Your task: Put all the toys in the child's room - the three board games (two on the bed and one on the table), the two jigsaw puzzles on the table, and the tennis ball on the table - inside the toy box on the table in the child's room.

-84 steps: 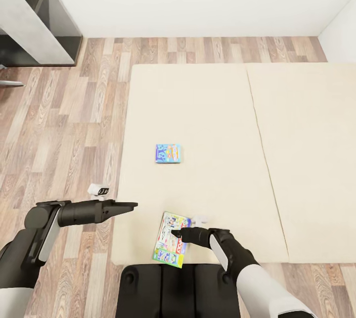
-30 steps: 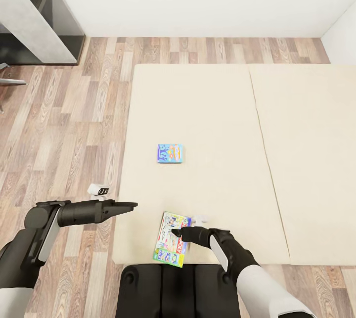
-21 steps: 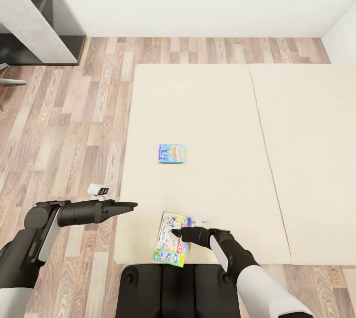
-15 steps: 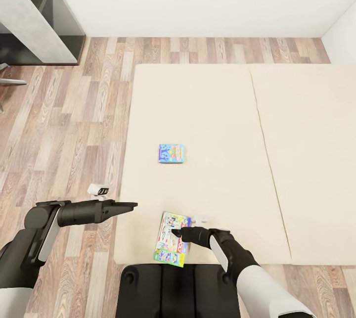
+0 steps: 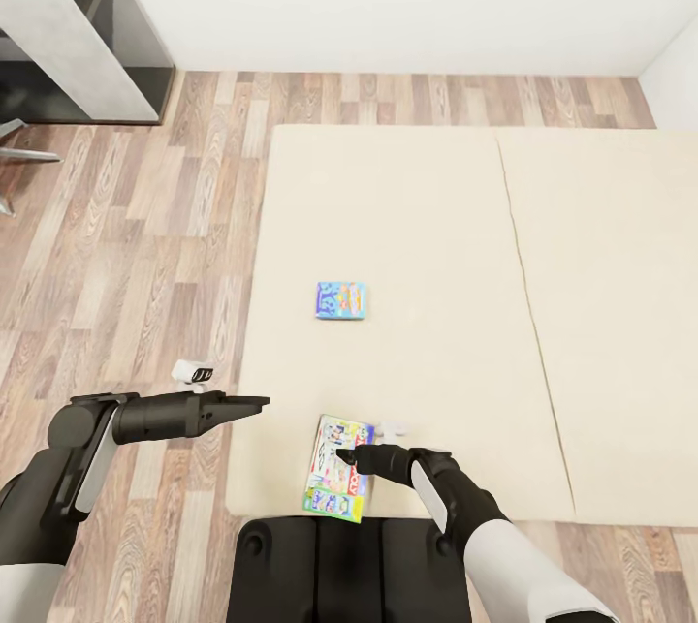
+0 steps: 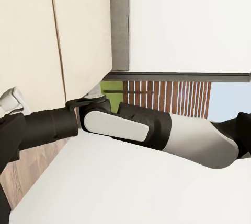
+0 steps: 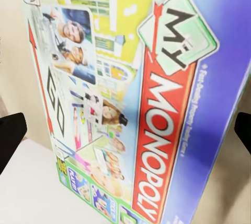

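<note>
- Since our right gripper (image 5: 341, 457) hangs over the larger board game (image 5: 334, 468) at the near edge of the bed (image 5: 417, 216), the step in hand, as we judge it, is taking that box; the right wrist view shows two dark fingertips (image 7: 11, 139) standing wide apart on either side of the printed lid, closed on nothing.
- We should come down with the fingers spanning the box's narrow width, not its length, and close only once both tips are below the lid's edge; a flat box on a soft mattress gives little edge to catch.
- Because the box slightly overhangs the bed's near edge, we could slide it a little further out and pinch it from the side instead.
- The smaller blue board game (image 5: 340, 300) lies well apart, near the left edge of the mattress, about halfway back, and needs a longer reach.
- Our left gripper (image 5: 254, 402) is held out level over the floor (image 5: 145, 245) just beside the bed; we cannot tell how its fingers stand.
- The dark cabinet (image 5: 73, 42) stands in the far corner.
</note>
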Controlling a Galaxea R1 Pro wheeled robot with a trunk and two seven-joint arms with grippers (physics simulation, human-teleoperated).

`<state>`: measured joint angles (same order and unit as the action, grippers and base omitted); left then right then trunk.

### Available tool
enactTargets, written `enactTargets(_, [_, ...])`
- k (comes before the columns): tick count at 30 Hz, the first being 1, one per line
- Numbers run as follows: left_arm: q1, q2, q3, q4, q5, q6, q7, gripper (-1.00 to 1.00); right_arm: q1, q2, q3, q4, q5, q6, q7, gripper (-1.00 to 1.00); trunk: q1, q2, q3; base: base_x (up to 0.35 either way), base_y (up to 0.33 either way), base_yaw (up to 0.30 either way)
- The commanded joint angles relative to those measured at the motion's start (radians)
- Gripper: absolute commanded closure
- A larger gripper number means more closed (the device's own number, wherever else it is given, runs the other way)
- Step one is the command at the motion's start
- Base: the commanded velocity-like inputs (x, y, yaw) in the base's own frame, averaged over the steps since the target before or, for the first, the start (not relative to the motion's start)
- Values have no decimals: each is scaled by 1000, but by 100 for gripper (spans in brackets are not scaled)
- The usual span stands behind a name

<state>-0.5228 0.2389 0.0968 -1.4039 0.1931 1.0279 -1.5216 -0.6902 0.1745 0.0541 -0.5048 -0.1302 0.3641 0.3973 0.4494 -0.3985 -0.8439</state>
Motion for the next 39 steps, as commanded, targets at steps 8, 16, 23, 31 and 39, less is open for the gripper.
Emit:
enactTargets(8, [0,0,0,0,0,11,-3,-100,0,0,1,-1,-9,7,-2,-100,1,-1,-1,0,29,16])
enactTargets(16, [0,0,0,0,0,11,-3,-100,0,0,1,-1,-9,7,-2,-100,1,-1,-1,0,55,0])
enactTargets(23, [0,0,0,0,0,11,-3,-100,0,0,1,-1,-9,7,-2,-100,1,-1,-1,0,20,0])
enactTargets(31, [0,0,0,-1,0,11,-3,-100,0,0,1,-1,-9,7,-2,-100,1,-1,-1,0,46,0])
enactTargets(39, [0,0,0,0,0,12,-3,-100,0,0,1,-1,-9,7,-2,-100,1,-1,-1,0,67,0])
